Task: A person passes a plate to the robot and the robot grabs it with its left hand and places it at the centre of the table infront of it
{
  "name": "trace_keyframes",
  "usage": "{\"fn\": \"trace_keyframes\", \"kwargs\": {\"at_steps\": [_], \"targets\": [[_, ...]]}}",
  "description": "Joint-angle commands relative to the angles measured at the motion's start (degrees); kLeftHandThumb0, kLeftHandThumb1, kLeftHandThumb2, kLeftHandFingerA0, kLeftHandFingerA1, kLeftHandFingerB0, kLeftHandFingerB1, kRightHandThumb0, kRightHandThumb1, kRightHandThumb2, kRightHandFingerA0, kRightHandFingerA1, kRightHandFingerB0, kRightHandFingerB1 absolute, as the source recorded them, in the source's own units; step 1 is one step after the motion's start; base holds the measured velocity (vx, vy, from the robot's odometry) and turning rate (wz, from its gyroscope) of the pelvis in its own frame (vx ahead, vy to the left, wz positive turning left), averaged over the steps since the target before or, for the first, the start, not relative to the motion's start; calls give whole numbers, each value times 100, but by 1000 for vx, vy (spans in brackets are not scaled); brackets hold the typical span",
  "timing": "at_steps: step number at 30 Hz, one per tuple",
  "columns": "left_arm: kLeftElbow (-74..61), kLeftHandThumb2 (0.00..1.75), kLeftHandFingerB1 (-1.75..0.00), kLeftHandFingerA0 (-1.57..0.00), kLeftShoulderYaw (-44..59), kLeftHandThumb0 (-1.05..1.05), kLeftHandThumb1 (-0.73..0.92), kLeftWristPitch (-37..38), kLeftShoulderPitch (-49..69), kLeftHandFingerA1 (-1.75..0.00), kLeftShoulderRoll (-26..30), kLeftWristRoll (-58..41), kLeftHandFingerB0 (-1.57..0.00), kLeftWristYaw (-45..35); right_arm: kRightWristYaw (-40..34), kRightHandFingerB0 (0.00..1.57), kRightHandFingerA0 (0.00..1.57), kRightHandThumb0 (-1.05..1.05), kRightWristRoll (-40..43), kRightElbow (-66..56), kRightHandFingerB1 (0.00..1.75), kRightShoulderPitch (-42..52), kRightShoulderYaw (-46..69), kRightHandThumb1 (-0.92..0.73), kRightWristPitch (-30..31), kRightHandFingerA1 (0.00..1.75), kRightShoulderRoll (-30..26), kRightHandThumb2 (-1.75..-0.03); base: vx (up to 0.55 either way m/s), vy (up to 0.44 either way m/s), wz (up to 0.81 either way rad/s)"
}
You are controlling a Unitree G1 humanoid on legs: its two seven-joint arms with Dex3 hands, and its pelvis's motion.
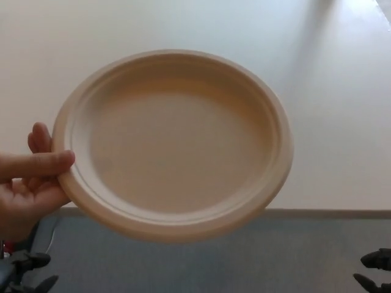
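A beige paper plate (177, 143) fills the middle of the head view, held up close above the white table (342, 134) and tilted slightly toward me. A person's hand (30, 183) grips its left rim, thumb on top and fingers behind. My left hand (29, 271) shows only as dark fingertips at the bottom left corner, below the person's hand and apart from the plate; its fingers are spread and hold nothing. My right hand (374, 271) peeks in at the bottom right corner, fingers apart and empty, far from the plate.
The table's near edge (330, 212) runs across the lower part of the picture, with grey-blue floor (305, 256) below it. A faint shadow (311, 55) crosses the tabletop at the upper right.
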State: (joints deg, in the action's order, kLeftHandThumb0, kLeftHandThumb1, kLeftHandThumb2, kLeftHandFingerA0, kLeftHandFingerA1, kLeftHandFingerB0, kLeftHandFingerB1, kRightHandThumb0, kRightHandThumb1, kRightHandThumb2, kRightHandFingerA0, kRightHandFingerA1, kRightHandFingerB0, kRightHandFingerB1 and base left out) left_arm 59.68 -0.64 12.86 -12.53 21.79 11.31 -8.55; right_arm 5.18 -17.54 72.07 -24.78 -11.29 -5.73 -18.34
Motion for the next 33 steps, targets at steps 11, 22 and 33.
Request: {"fn": "trace_keyframes", "kwargs": {"at_steps": [11,22,33], "targets": [[106,86,-41,-29,-377,-76,51,865,321,-49,154,213,-19,120,54,25,42,-68,-160,300,43,220,-130,-77,-335,60,-89,-63,0,0,0],[-833,60,-30,-34,-815,-73,62,1506,1241,-33,144,558,-27,564,-6,26,40,-67,-225,306,38,708,-212,-78,-407,55,-101,-63,0,0,0],[-3467,60,-31,-44,-736,-72,63,2627,2881,-35,317,1653,-33,2339,-61,26,36,-67,-291,345,39,1052,-230,-77,-425,55,-86,-63,0,0,0]]}}
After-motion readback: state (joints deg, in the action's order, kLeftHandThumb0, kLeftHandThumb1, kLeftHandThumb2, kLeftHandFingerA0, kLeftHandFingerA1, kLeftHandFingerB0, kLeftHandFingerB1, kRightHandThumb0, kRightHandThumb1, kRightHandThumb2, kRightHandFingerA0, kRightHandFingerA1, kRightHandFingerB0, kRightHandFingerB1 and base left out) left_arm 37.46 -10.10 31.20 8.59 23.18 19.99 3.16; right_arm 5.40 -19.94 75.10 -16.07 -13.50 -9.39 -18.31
